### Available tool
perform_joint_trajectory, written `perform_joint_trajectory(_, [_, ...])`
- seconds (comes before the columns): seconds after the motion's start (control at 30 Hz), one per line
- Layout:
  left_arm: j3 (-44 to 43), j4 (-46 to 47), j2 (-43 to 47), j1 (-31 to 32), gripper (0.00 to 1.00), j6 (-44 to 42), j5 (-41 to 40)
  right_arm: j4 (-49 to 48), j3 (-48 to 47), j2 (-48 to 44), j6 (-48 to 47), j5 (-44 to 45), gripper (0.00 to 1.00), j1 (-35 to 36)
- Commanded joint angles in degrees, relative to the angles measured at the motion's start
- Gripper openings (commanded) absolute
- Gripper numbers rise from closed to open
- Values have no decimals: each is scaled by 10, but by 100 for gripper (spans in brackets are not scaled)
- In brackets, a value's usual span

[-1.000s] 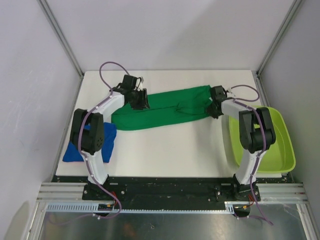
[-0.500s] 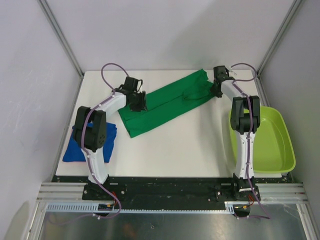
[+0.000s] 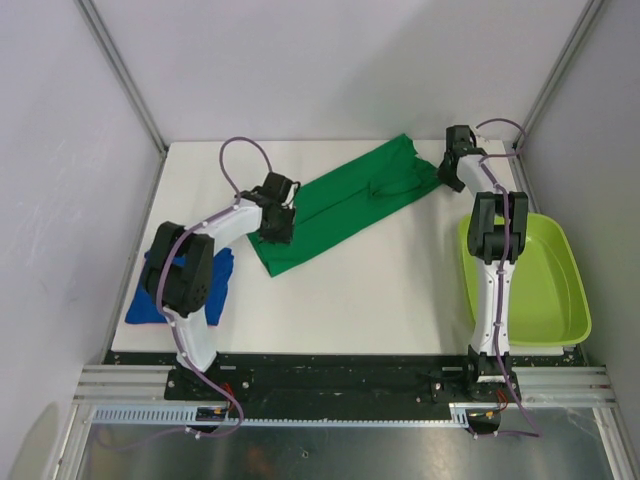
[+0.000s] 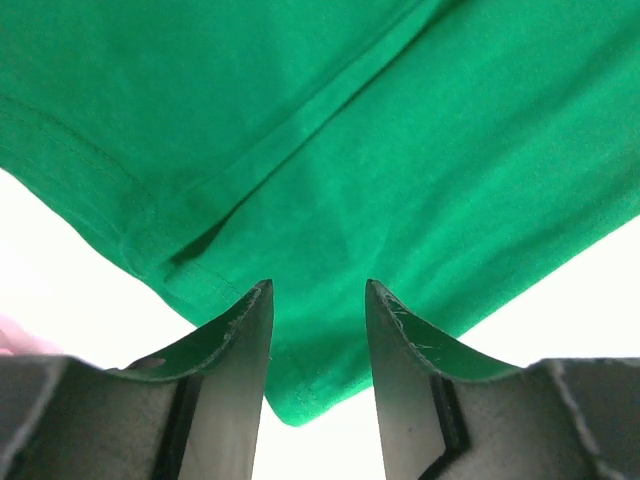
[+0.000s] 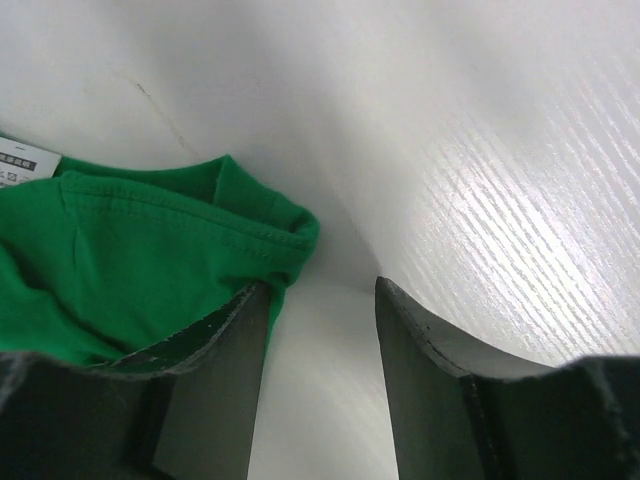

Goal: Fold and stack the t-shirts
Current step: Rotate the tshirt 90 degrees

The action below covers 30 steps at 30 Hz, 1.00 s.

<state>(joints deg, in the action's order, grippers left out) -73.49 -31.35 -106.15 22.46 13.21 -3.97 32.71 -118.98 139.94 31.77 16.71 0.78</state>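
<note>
The dark green t-shirt (image 3: 345,205) lies flat as a long diagonal band on the white table, from near left to far right. My left gripper (image 3: 278,222) is low over its near-left end. In the left wrist view the gripper (image 4: 318,290) is open, with the shirt's corner (image 4: 300,390) lying between the fingers. My right gripper (image 3: 447,178) is at the shirt's far right end. It (image 5: 322,285) is open over bare table, with the shirt's hem (image 5: 150,250) against its left finger. The royal blue t-shirt (image 3: 148,305) lies bunched at the near left, partly hidden by the left arm.
The lime-green plastic tub (image 3: 560,300) stands at the table's right edge beside the right arm. A white label (image 5: 20,160) shows on the green shirt. Frame posts and white walls close in the back and sides.
The green shirt lay on the table, its right end held by the right gripper, and swung toward the back. Now both grippers stand open. The right gripper moved to the far right.
</note>
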Motion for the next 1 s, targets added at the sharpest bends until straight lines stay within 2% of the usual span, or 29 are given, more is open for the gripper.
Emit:
perform_joint_trajectory(0.0, [-8,-28,19,25,47,-16,-59,14,-9,-40,-23,4,53,-3])
perform_joint_trajectory(0.37, [61,-48,84,71,50,-28,-65,-7,84,-157,-11,-34,55,5])
perform_joint_trajectory(0.97, [69,-50,9,80,47,-36,-1,-38,184,-239,6,-64,55,20])
